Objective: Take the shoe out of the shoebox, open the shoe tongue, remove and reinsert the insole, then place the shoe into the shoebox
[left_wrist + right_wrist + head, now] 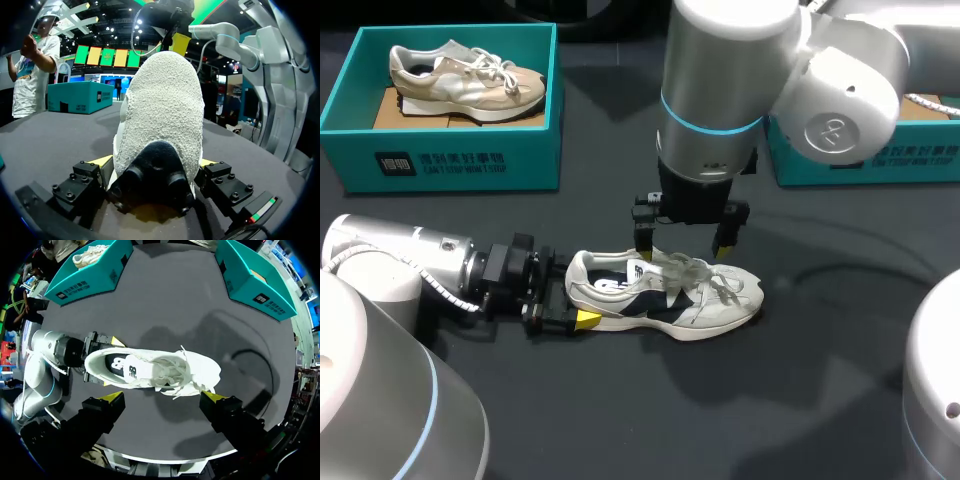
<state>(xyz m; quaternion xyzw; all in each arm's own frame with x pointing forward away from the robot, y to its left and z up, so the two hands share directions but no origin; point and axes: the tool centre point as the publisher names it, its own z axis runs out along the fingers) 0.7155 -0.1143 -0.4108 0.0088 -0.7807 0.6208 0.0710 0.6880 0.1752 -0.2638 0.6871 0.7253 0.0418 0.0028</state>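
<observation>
A white and navy shoe (665,292) lies on its sole in the middle of the dark table, toe pointing right. My left gripper (570,293) comes in low from the left. Its fingers press the two sides of the heel (157,115), so it is shut on the shoe. My right gripper (683,248) hangs straight above the laces and tongue, open. One yellow tip is near the collar and the other near the forefoot, neither touching the shoe (150,370). The insole is visible inside the shoe.
A teal shoebox (440,160) at the back left holds a beige shoe (465,80). A second teal shoebox (865,160) stands at the back right, partly behind my right arm. Bare tabletop lies in front of the shoe.
</observation>
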